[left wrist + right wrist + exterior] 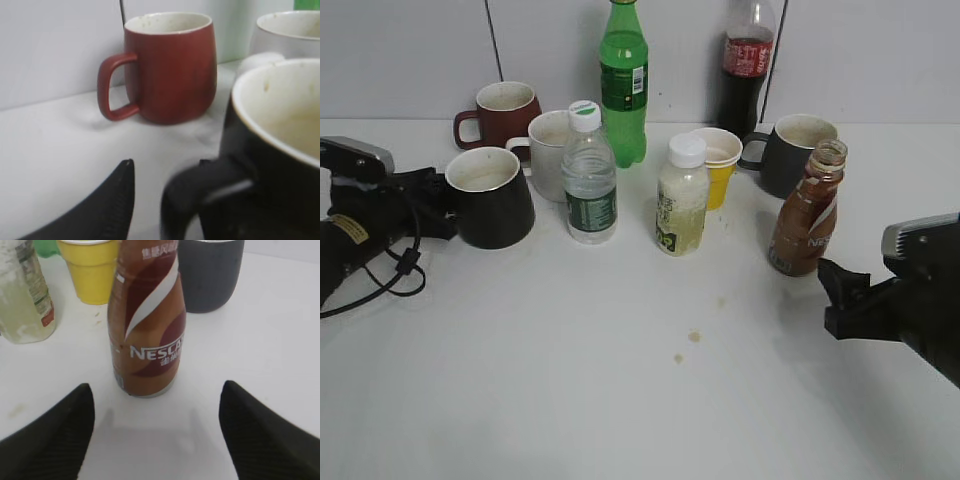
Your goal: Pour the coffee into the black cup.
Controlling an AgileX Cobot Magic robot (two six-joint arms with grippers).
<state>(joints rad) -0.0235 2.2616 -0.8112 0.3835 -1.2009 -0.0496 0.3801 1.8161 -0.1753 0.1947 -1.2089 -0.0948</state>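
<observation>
The black cup [490,200] stands at the left of the table, white inside, its handle toward my left gripper [435,198]. In the left wrist view the cup [270,165] fills the right. One finger of the left gripper [150,200] lies left of the handle with a gap between them, and the other finger is hidden. The gripper looks open. The coffee bottle [807,215] stands upright and capless at the right. My right gripper [840,295] is open just in front of it. In the right wrist view the bottle [147,330] stands just beyond the open fingers [156,405].
A dark red mug [505,110] and a white mug [552,150] stand behind the black cup. A water bottle [590,180], green bottle [623,80], milky bottle [682,200], yellow cup [720,165], cola bottle [748,60] and dark grey mug [795,150] crowd the middle and back.
</observation>
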